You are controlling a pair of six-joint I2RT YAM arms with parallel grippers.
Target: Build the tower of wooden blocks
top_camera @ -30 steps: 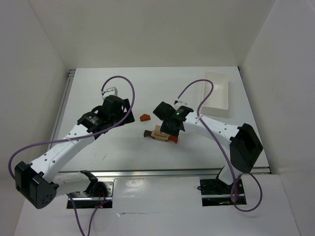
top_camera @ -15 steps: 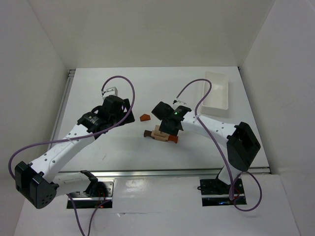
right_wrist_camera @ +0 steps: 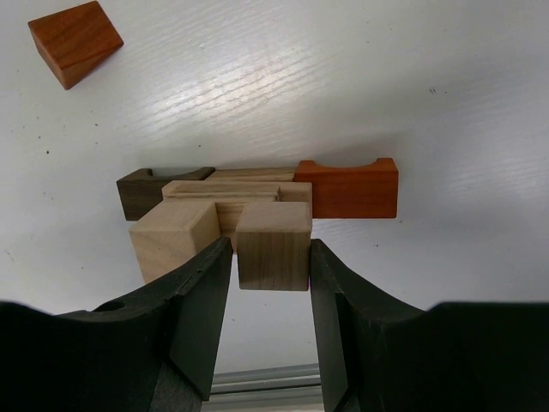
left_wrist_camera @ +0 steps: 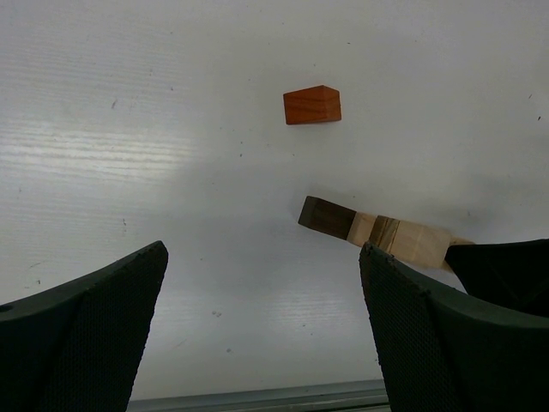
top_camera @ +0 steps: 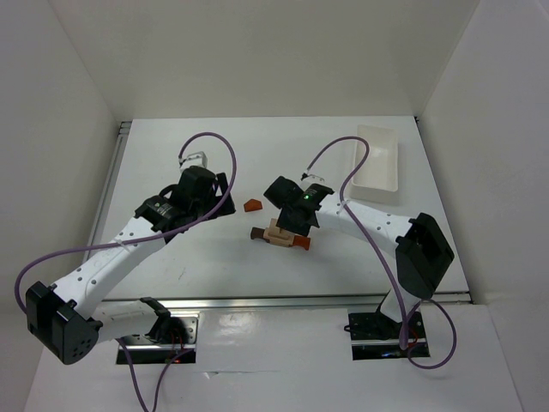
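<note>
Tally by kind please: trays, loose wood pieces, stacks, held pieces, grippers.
White tray: 1
Loose orange wedge: 1
Block stack: 1
Tan block in right gripper: 1
Grippers, counting left gripper: 2
Total: 6

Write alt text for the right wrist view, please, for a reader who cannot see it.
The right claw grips a small tan block between its dark fingers, at the near side of a low stack of dark brown, tan and reddish-orange wooden pieces. A reddish-orange wedge lies apart at the upper left on the white table.
</note>
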